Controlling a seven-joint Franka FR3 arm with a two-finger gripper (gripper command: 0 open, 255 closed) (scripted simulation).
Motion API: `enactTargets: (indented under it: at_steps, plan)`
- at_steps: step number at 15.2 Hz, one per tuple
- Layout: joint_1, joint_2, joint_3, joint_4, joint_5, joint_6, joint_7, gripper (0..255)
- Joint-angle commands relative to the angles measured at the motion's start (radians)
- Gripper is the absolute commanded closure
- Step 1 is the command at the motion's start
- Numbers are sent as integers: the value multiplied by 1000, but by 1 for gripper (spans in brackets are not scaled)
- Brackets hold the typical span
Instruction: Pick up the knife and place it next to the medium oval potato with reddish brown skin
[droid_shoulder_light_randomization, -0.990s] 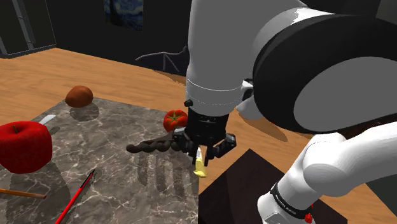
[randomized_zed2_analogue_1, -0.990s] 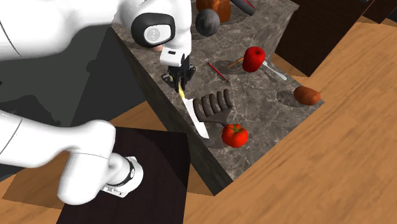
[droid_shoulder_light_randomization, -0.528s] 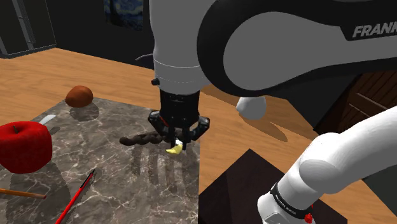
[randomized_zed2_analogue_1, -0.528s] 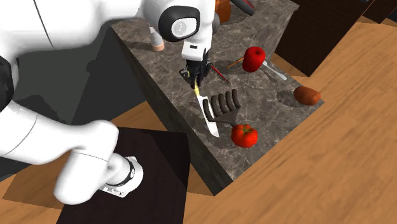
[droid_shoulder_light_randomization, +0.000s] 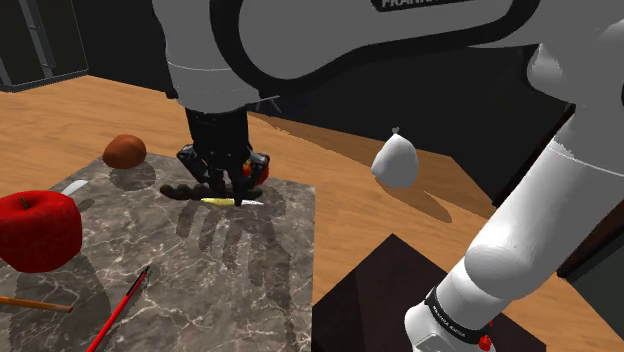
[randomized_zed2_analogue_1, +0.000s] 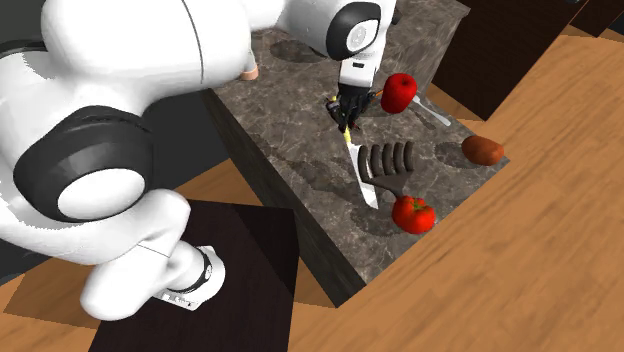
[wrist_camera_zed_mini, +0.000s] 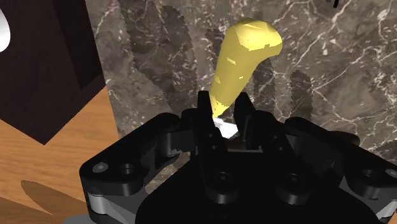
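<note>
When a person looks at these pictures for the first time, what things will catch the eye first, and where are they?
The big white arm spreads across the top of the shoulder view. Below it, the black gripper clasps a yellow-handled knife over the dark marbled table. A bright red apple sits at the shoulder view's left edge.

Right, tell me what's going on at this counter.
The white arm's tool is shut on a yellow-handled knife, holding it low over the dark marbled slab, with the blade alongside a dark ridged object. The reddish-brown potato sits at the slab's far corner, so the knife is not yet placed beside it. A tomato and a red apple also sit on the slab.
</note>
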Motion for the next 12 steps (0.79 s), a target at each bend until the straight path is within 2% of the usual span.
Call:
enactTargets:
  at_steps: [1, 7, 11, 12]
  plan:
    - [27, 133, 2, 95, -109, -25, 53, 255]
    - [210, 438, -91, 444, -318, -164, 92, 255]
    - [373, 642, -169, 781, -426, -293, 48, 255]
    - [368, 639, -171, 763, -424, -278, 51, 255]
